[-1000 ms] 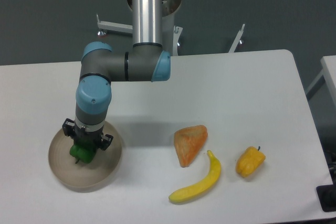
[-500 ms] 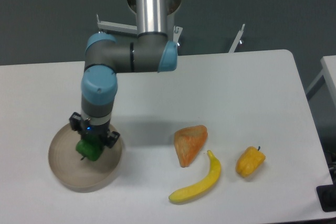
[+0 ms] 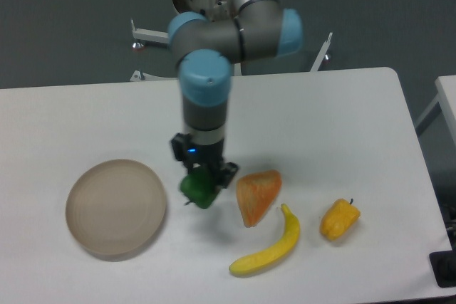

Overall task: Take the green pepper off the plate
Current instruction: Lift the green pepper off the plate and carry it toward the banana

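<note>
Held green pepper in closed gripper, clear of the bare plate; pickup seemingly done.

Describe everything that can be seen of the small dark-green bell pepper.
The small glossy dark-green bell pepper looks lumpy and plastic-like. The black two-finger gripper is clamped on its upper part, hiding the top. It is off the round beige plate, which lies to its left, and appears above the white table, just left of the orange wedge-shaped piece, not clearly touching it.
</note>
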